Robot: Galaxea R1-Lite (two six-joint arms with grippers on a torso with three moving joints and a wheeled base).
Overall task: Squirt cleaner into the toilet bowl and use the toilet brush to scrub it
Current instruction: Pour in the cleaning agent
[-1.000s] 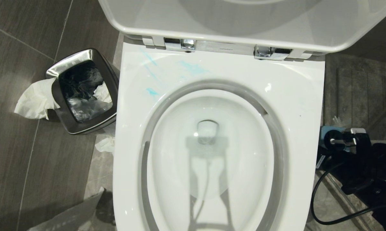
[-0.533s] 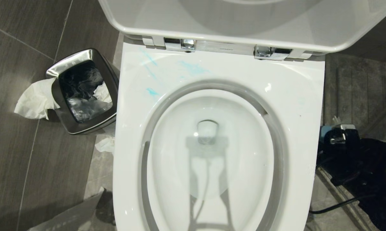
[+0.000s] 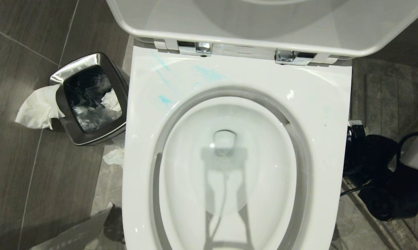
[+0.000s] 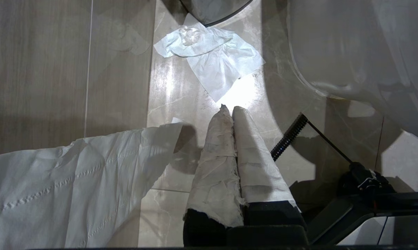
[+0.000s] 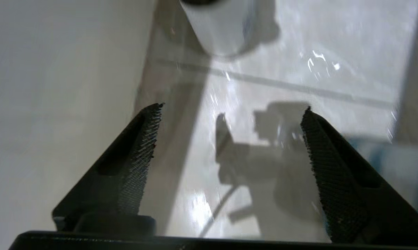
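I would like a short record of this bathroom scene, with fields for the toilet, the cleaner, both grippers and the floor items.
toilet bowl: lid raised, seat up, no brush in it
cleaner: pale teal streaks on the rear of the rim, left of centre
right gripper: jaws open, empty, low over the floor on the toilet's right side
left gripper: jaws shut, wrapped in white paper, over the floor
waste bin: steel, left of the toilet, tissue over its rim
tissue: crumpled on the floor

the right gripper (image 5: 230,139) hangs over shiny pale floor (image 5: 264,86), jaws wide apart and empty. a white rounded object (image 5: 219,27) stands farther ahead, a white wall (image 5: 56,86) beside.
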